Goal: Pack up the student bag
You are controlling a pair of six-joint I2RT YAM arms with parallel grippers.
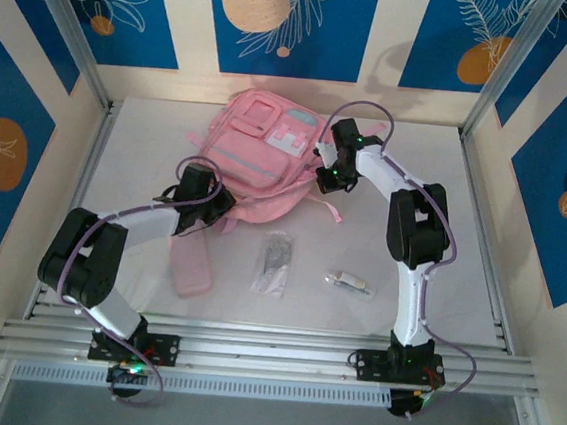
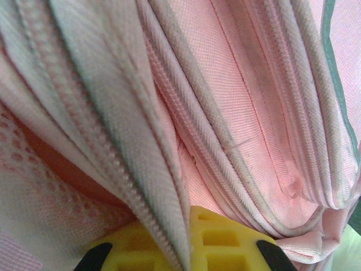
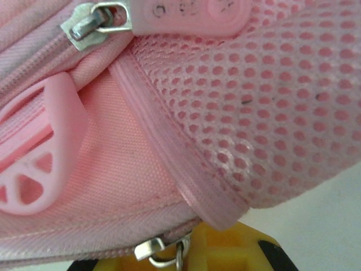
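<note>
Left arm [image 1: 142,224] and right arm [image 1: 411,295]: white links, black joints, purple cables [image 1: 372,106], green lights [image 1: 128,367]; finger pads [image 2: 225,243] yellow, waffled.

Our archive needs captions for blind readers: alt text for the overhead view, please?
Two robot arms' jaws are shut on a pink student bag on a white table, one each side. A pink pencil case, clear packet and small white item lie below it.

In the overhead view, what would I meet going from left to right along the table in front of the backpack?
pink pencil case → clear plastic packet → small white stick-shaped item
</note>
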